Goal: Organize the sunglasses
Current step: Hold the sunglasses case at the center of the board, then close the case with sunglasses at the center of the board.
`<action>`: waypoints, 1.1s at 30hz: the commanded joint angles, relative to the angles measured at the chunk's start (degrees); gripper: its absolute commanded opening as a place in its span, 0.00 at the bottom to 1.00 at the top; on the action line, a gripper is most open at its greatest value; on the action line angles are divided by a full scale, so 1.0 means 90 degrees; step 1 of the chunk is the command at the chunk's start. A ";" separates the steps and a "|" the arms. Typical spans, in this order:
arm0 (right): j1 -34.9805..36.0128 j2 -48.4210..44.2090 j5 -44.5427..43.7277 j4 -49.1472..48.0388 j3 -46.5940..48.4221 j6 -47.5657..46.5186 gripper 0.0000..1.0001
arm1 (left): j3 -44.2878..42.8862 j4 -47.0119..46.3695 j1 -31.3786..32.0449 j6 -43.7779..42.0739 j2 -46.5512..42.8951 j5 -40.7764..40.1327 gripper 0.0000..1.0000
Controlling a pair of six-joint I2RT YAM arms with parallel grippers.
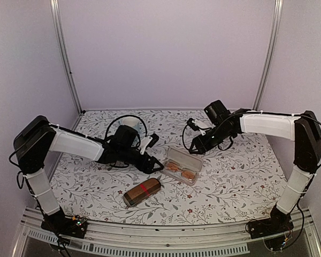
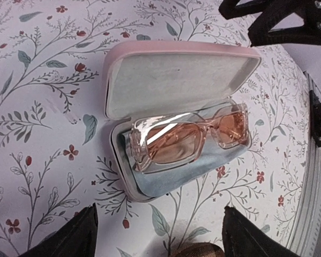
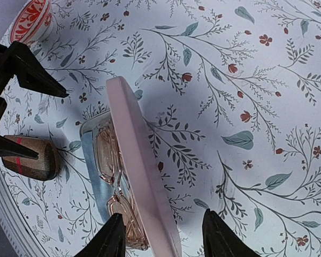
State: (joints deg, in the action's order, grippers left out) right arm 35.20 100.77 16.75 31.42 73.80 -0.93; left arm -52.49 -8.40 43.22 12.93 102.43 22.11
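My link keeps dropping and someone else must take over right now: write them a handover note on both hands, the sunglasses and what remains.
Left hand: open, empty, facing the pink case.
Right hand: open, just above the raised lid edge, not clamped on it.
Pinkish sunglasses: folded, lying inside the open pink case.
Brown case: closed, on the table near the pink one.
Done: pinkish pair is cased.
To do: shut the lid. The black-framed pair shows in no view, so locate it or confirm where it is.
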 commanded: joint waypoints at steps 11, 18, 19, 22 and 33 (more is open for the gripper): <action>-0.0161 0.0378 0.1022 -0.0509 -0.0225 0.0035 0.36 | -0.0751 0.0684 0.0317 -0.0584 0.0844 -0.0078 0.80; -0.0161 0.0366 0.1180 -0.0595 -0.0350 0.0064 0.26 | -0.0872 0.0681 0.0518 -0.0577 0.1079 -0.0334 0.76; -0.0161 0.0357 0.1190 -0.0600 -0.0379 0.0064 0.25 | -0.0884 0.0685 0.0550 -0.0577 0.1080 -0.0410 0.76; -0.0160 0.0339 0.1219 -0.0629 -0.0433 0.0074 0.22 | -0.0901 0.0682 0.0628 -0.0580 0.1327 -0.0631 0.75; 0.0026 0.0168 0.1042 -0.0737 -0.0622 0.0295 0.12 | -0.0936 0.0724 0.0926 -0.0545 0.1477 -0.1218 0.69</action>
State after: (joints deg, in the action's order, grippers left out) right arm 34.13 103.26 26.57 26.02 70.06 -0.34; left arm -60.93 -3.42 49.54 8.12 112.97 13.26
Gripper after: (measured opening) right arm 0.139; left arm 0.694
